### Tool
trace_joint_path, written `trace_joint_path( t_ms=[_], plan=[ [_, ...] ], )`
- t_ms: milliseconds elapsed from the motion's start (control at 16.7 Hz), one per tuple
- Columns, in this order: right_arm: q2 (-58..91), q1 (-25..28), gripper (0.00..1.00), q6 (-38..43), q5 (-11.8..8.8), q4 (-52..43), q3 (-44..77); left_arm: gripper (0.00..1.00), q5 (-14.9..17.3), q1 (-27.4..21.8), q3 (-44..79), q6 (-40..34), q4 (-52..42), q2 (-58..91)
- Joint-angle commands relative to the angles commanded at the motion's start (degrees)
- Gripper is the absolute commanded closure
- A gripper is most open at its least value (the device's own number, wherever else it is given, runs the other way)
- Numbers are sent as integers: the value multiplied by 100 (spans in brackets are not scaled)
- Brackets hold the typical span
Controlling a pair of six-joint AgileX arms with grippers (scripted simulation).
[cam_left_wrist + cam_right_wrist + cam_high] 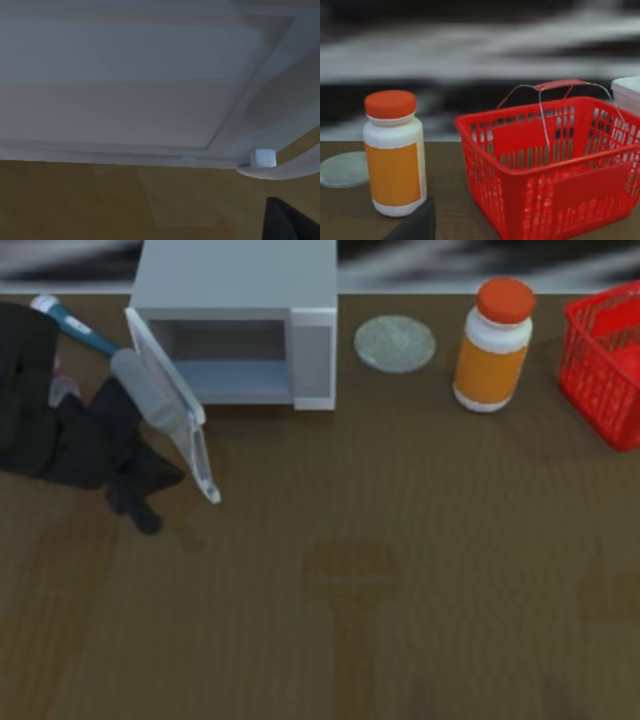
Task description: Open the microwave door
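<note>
The microwave (pixel 235 320) stands at the back of the table (pixel 420 570), left of its middle, with its cavity showing. Its door (pixel 170 405) is swung well out, hinged at the left front corner and angled forward, so its free edge points toward the near side of the table. My left arm (pixel 70 430) lies at the left edge of the table, just beside the outer face of the door, and my left gripper (pixel 135 505) sits near the door's free end; from above I cannot tell whether its fingers are apart or together, or whether they touch the door. In my left wrist view the door's framed panel (pixel 125 85) fills most of the picture, close up, with the brown table below it and one dark finger (pixel 290 222) at the corner. Behind my left arm a teal and white tool (pixel 75 325) lies on the table. To the right of the microwave come a round grey disc (pixel 395 343), a white bottle (pixel 493 345) with an orange label and lid, and a red basket (pixel 605 360) at the right edge. My right arm is parked out of the top view; its wrist view faces the bottle (pixel 394 152) and basket (pixel 555 165), with only a dark finger tip (pixel 417 225) showing, so I cannot tell its state.
</note>
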Motion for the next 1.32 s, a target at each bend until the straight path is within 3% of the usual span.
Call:
trace_joint_path(
  t_ms=[1020,1320],
  plan=[
    [0,0,0,0,0,0,0,100,0,0,0,0,0,0],
    [0,0,0,0,0,0,0,62,0,0,0,0,0,0]
  ],
)
